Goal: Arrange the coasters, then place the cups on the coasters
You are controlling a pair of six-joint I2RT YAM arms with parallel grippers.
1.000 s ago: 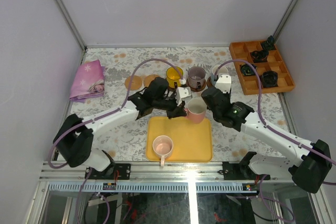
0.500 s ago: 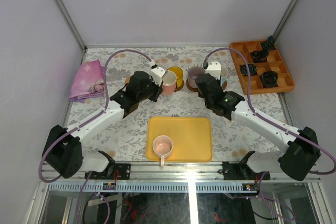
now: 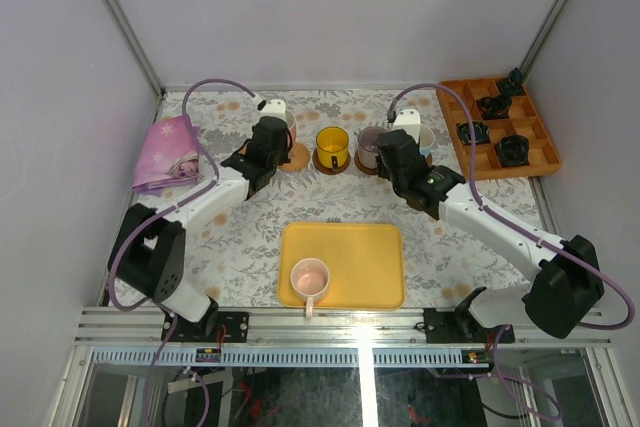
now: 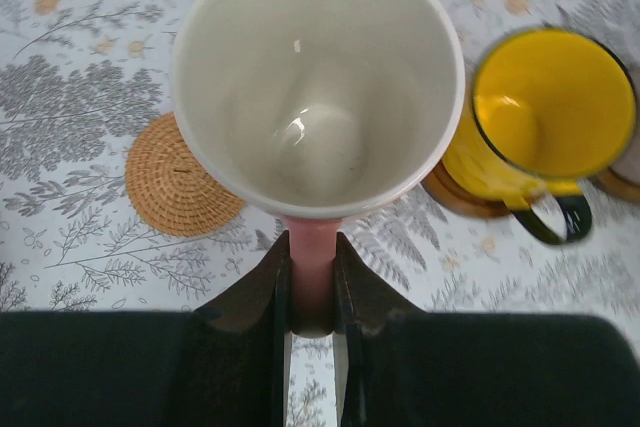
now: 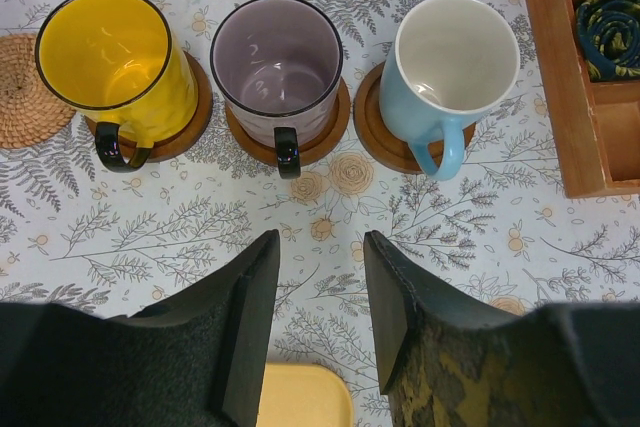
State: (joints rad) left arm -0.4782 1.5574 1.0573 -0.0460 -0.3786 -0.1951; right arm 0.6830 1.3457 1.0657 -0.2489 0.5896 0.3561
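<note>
1. Floral surface: yellow cup, purple-grey cup and blue cup each sit on dark coasters.
2. Left end effector clamps pink cup by its handle; tan coaster beside it.
3. Right end effector: jaws parted, empty.

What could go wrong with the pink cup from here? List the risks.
1. The left jaws pinch the pink cup only by its thin handle, so it could swing or slip.
2. Only an edge of the coaster beneath it shows from above, so the cup may set down off-centre.
3. The yellow cup stands close by and could get bumped.
</note>
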